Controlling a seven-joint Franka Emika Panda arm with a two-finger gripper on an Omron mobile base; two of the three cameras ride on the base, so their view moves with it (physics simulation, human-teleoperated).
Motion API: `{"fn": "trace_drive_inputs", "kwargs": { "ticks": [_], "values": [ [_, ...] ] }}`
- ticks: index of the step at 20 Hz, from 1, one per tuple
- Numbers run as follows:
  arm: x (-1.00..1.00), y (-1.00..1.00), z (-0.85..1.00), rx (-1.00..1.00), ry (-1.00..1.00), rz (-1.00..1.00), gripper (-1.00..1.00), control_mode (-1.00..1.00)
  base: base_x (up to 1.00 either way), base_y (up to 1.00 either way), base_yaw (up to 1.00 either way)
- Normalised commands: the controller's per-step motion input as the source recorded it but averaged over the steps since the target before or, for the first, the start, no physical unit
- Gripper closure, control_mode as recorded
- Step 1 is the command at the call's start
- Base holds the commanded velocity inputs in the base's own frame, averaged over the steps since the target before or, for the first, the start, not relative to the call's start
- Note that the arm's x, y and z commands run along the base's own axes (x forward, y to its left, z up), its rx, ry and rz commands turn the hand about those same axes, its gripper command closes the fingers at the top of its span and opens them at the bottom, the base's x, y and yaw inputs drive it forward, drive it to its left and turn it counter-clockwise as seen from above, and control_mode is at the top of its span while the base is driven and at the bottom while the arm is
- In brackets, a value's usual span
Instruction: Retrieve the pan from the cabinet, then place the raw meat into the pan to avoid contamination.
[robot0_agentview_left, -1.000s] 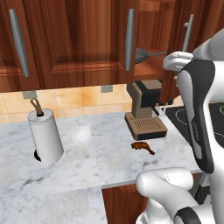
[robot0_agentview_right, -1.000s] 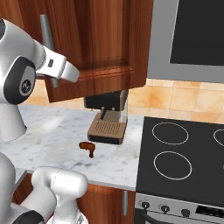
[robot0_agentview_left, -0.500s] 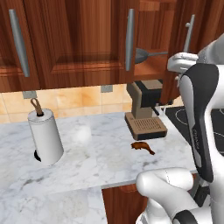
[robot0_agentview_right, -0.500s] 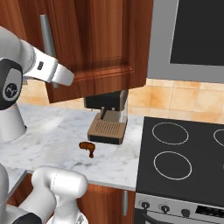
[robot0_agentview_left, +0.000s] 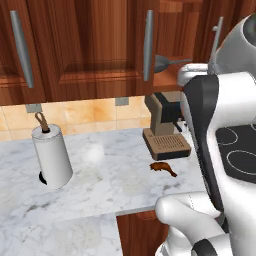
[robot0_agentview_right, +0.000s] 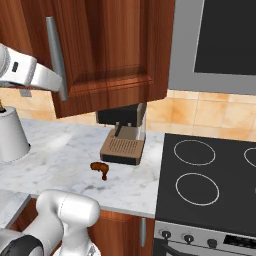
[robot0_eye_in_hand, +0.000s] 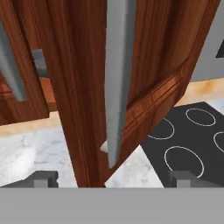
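The gripper (robot0_eye_in_hand: 111, 177) stands wide open and holds nothing, its finger tips still short of the silver bar handle (robot0_eye_in_hand: 117, 83) of the cabinet (robot0_eye_in_hand: 83, 87) door, which stands ajar. The pan (robot0_agentview_left: 167, 62) lies inside the cabinet on the shelf. The raw meat (robot0_agentview_left: 163, 168) lies well below on the marble counter (robot0_agentview_left: 100, 175), just in front of the coffee machine (robot0_agentview_left: 165, 131).

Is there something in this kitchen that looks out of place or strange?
Yes. The raw meat lies bare on the marble counter, in front of the coffee machine, not in any dish. The cabinet door stands swung open, and the pan rests on its shelf. Nothing looks spilled or broken.
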Motion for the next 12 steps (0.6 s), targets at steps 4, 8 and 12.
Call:
{"fn": "trace_drive_inputs", "kwargs": {
  "ticks": [4,8,12],
  "values": [
    [-0.01,0.64,0.01,-0.25,0.19,0.0,-1.0,-1.0,0.0,0.0,0.0],
    [0.2,0.67,-0.03,-0.29,0.28,0.0,-1.0,-1.0,0.0,0.0,0.0],
    [0.46,0.33,-0.12,-0.28,0.26,0.0,-1.0,-1.0,0.0,0.0,0.0]
  ]
}}
